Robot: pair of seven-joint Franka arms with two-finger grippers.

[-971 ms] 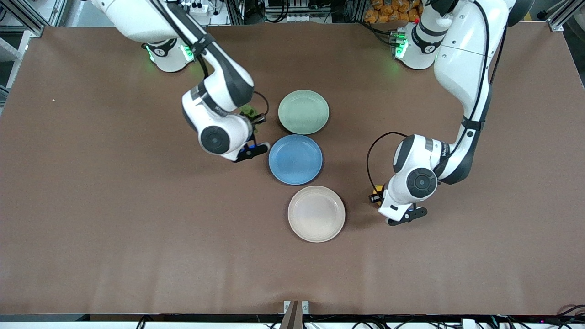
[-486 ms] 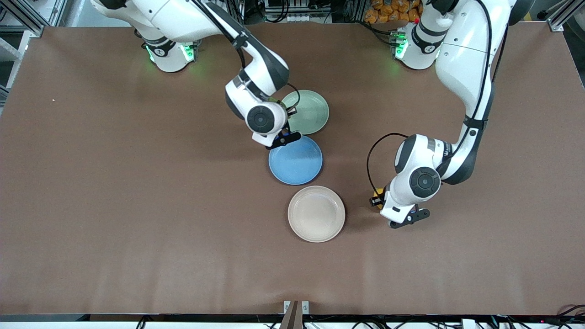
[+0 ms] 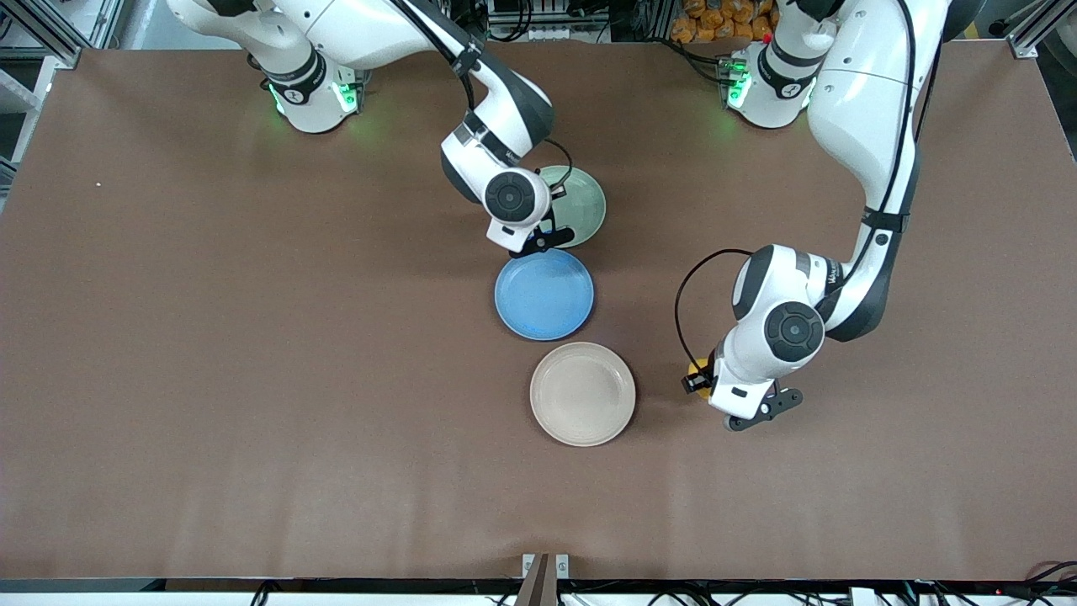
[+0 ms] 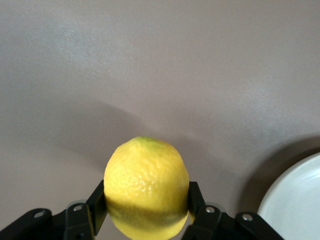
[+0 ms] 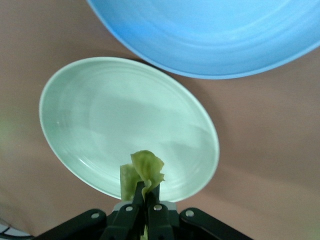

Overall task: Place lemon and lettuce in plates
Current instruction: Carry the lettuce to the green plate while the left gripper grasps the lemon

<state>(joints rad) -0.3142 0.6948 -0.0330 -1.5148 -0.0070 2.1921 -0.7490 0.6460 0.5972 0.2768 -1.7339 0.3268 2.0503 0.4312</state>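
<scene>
My right gripper [image 5: 146, 192] is shut on the dull green wrinkly lettuce [image 5: 143, 172] and holds it over the rim of the pale mint green plate [image 5: 100, 120]. In the front view the right hand covers part of that plate [image 3: 586, 204], and the lettuce is hidden there. My left gripper [image 4: 146, 206] is shut on the yellow lemon [image 4: 146, 182] just above the table. It is beside the beige plate [image 3: 582, 393], toward the left arm's end. A sliver of lemon [image 3: 695, 368] shows by the left hand. The beige plate's rim [image 4: 295, 200] shows in the left wrist view.
A blue plate [image 3: 544, 295] lies between the mint and beige plates and also shows in the right wrist view [image 5: 215, 35]. The three plates form a line down the middle of the brown table [image 3: 252, 379].
My right arm has carried the lettuce from beside the mint plate to over that plate. My left hand with the lemon has shifted slightly toward the front camera.
</scene>
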